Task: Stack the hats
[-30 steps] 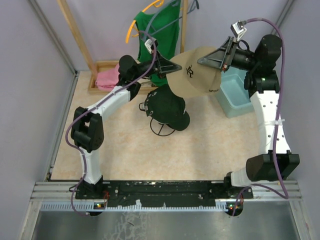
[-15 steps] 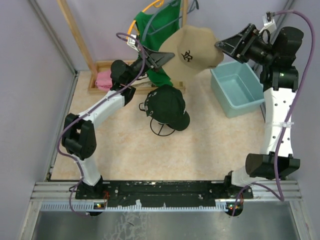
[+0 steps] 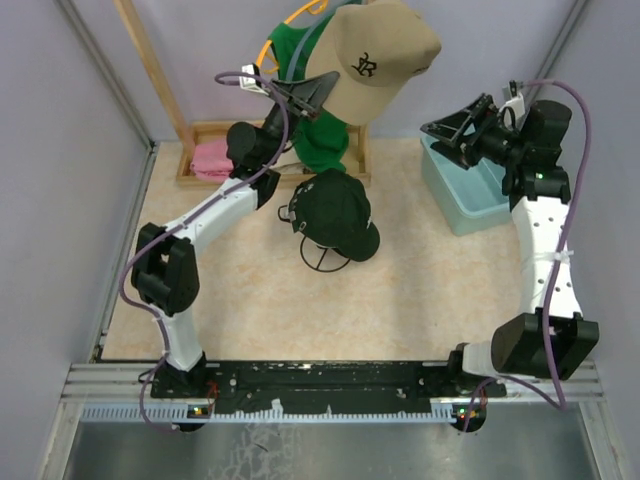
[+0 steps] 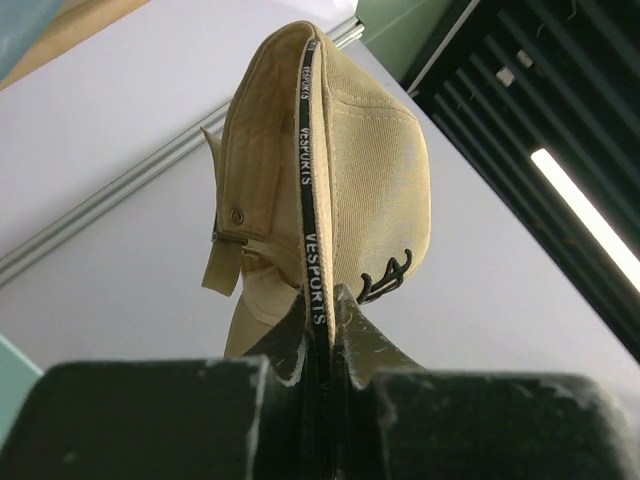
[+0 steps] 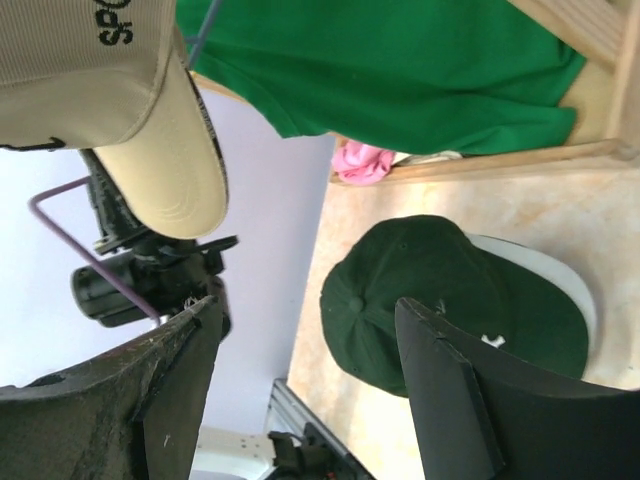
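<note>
Left tool (image 3: 318, 92) is clamped tight on the rim of the tan cap (image 3: 375, 55). The left wrist view shows the jaws pressed together on the lettered inner band, with the crown standing out beyond the fingertips. Right tool (image 3: 447, 130) stands with its jaws wide apart and nothing between them, hanging above the far end of the blue bin (image 3: 480, 195) and well apart from the tan cap. Note that the tan cap is raised high over the far side of the worktop (image 3: 230, 290), in front of the green shirt (image 3: 320, 140), and touches nothing but the left tool. The stack you are building sits on the wire stand (image 3: 322, 258) near the middle of the worktop. The dark cap (image 3: 335, 210) is uppermost, and the right wrist view shows the brim of the white cap (image 5: 565, 290) underneath it. From the held cap, the stack lies lower and toward the near edge, to the right of the left forearm. Judge the left arm to be the one that must pass the cap to the right tool, since it alone has the cap. The dark cap appears to lie with its crown toward the far left and its brim toward the near right. Expect to turn the tan cap so that its hollow faces down and its brim follows that same line before you lower it. Keep the left tool clear of the descent path. Watch for the tan cap snagging the stand or pushing the stack sideways, because the caps appear only to rest on the wire.
</note>
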Controlling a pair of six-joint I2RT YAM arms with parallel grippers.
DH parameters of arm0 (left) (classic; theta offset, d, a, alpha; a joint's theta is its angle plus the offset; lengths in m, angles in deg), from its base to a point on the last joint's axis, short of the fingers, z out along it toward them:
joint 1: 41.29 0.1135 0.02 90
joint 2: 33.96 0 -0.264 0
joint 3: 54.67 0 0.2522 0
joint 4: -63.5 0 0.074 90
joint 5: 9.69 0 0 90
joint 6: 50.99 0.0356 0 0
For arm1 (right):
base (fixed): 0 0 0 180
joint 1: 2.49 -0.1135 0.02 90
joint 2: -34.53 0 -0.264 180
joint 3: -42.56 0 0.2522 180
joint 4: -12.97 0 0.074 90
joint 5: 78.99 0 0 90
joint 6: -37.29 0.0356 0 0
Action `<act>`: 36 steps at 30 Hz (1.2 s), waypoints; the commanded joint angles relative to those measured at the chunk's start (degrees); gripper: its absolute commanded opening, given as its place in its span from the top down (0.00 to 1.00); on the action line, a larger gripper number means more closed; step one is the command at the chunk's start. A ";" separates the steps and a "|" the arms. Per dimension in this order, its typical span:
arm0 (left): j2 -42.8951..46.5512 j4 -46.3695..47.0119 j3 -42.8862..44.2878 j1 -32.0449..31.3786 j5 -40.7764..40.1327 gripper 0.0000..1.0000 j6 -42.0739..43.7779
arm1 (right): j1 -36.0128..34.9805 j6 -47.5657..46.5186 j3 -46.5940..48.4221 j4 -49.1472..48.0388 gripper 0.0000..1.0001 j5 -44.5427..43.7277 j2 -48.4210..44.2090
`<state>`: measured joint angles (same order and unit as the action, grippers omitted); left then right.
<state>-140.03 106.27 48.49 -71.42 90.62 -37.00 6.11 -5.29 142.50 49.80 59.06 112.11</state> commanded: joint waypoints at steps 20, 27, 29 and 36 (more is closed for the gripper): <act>-6.64 13.04 0.87 -9.58 -12.03 1.00 -13.43 | -10.26 29.10 -13.89 -54.26 0.91 -1.77 1.91; -7.74 8.84 3.64 -3.30 6.77 0.60 -18.30 | -5.25 33.24 -11.36 -56.21 1.00 5.43 1.79; -8.95 11.28 4.52 0.12 15.99 0.54 -21.86 | -2.92 37.07 -10.60 -60.21 1.00 10.09 3.23; -6.33 18.49 -0.22 6.31 29.13 0.51 -26.05 | -1.79 58.50 -7.76 -83.40 1.00 21.00 10.62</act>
<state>-148.81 116.76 49.32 -68.20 109.35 -59.88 3.84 38.97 131.76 -16.23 71.56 120.31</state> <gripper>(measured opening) 0.488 0.032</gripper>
